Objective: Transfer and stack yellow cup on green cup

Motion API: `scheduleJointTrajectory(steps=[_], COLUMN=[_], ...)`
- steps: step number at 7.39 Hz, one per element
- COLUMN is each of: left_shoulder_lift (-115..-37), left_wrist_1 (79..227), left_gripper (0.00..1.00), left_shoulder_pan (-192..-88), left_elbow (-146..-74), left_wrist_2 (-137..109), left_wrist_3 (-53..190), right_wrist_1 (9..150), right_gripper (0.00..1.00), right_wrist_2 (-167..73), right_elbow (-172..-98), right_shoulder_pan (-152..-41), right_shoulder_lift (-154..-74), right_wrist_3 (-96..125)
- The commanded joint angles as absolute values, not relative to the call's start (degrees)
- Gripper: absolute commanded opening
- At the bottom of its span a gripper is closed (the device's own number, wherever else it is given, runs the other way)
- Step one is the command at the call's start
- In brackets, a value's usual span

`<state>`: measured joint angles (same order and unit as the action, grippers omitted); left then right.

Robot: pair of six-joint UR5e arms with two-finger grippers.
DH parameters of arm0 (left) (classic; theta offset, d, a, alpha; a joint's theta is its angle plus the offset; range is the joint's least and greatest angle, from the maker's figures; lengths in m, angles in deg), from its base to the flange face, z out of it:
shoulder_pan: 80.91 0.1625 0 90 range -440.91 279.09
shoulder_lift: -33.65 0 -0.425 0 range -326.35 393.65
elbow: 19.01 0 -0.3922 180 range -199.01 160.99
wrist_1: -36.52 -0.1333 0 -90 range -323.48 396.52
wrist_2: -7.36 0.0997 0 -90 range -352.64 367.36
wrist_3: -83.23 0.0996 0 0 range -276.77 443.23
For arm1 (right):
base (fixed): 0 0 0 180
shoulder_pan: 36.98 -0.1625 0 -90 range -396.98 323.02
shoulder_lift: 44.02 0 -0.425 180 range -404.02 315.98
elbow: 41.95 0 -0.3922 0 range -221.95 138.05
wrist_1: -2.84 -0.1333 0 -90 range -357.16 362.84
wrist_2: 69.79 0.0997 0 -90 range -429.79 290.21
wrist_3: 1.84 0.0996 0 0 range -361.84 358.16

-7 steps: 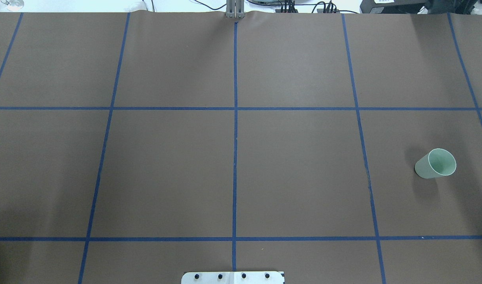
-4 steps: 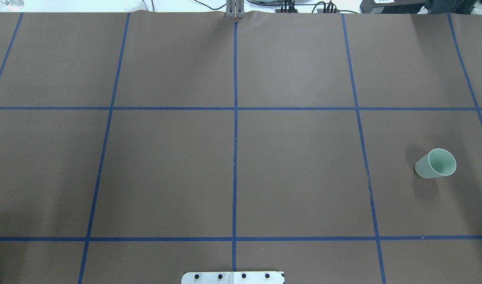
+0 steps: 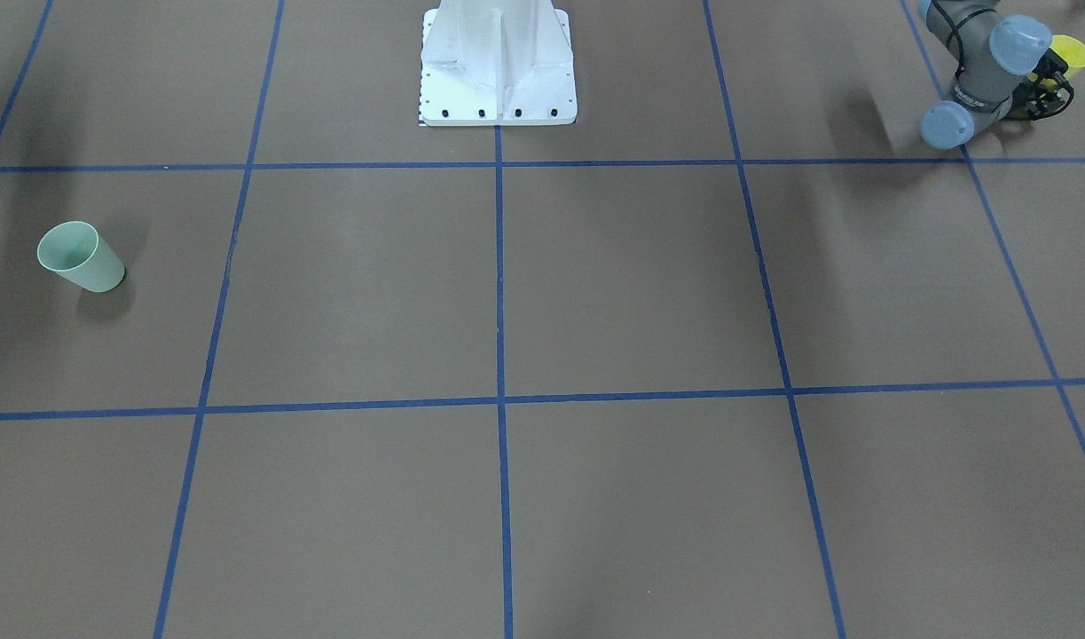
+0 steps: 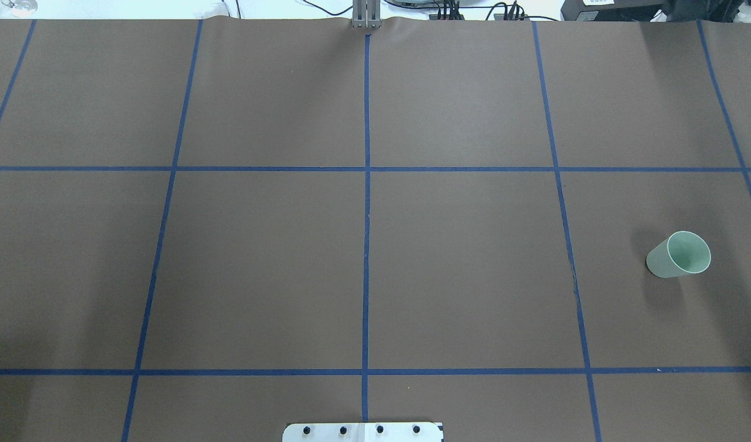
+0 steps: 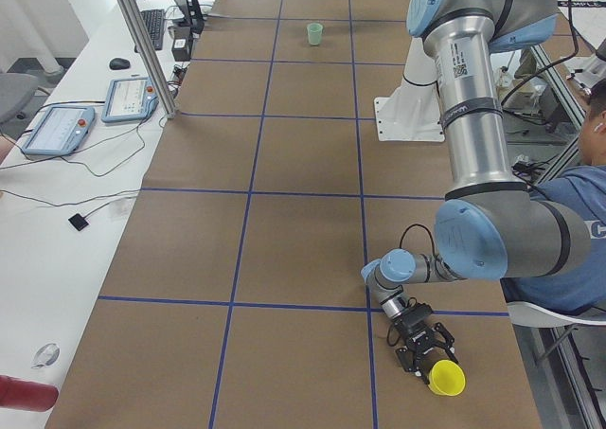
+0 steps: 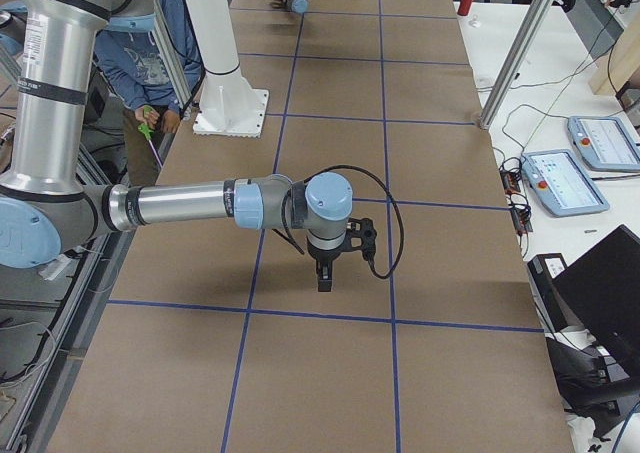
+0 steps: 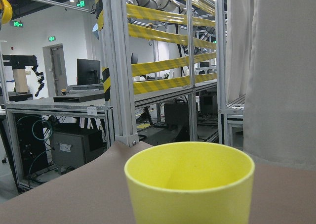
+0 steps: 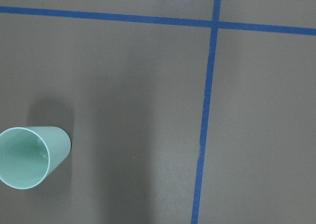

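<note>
The yellow cup point(image 7: 190, 184) stands upright and fills the lower middle of the left wrist view. It also shows at the table's near left corner point(image 5: 445, 378) and at the top right of the front view point(image 3: 1071, 53). My left gripper point(image 5: 423, 355) lies level at the cup's side; I cannot tell whether its fingers press it. The green cup point(image 4: 678, 255) stands upright far on the right point(image 3: 80, 257) and at the lower left of the right wrist view point(image 8: 30, 156). My right gripper point(image 6: 324, 276) hangs above the table, pointing down, with nothing seen in it.
The brown table point(image 4: 461, 270) carries a grid of blue tape. The white robot base point(image 3: 498, 67) stands at the near edge. A seated person point(image 5: 573, 230) is behind the left arm. Tablets and cables point(image 5: 95, 112) lie on the side bench.
</note>
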<state>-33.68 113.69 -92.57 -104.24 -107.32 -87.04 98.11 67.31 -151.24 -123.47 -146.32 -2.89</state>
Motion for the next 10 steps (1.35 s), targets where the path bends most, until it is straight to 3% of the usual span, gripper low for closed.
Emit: scheduleJointTrajectory(steps=[1,3,4,6,10], left_shoulder_lift=[-33.7,-33.7,-33.7,-33.6,-31.1], left_wrist_1=[116.2,116.8,116.8,116.8,116.5], left_gripper=[1.0,0.99,0.82,0.0,0.0], left_shoulder_pan=[-91.5,-91.1,-91.0,-91.0,-90.8], left_elbow=[-101.7,-101.2,-101.2,-101.1,-102.1], left_wrist_2=[-107.3,-107.3,-107.5,-107.7,-109.4], left_wrist_3=[-87.1,-87.1,-87.1,-87.2,-80.3], right_wrist_1=[98.1,98.1,98.1,98.2,98.1], right_gripper=[0.99,1.0,1.0,1.0,1.0], right_wrist_2=[67.3,67.3,67.4,67.4,67.9], right_elbow=[-151.4,-151.5,-151.5,-151.5,-152.3], right_shoulder_pan=[-123.5,-123.5,-123.5,-123.5,-123.5], right_shoulder_lift=[-146.5,-146.5,-146.5,-146.5,-146.5], right_wrist_3=[-2.9,-2.9,-2.8,-2.8,-2.7])
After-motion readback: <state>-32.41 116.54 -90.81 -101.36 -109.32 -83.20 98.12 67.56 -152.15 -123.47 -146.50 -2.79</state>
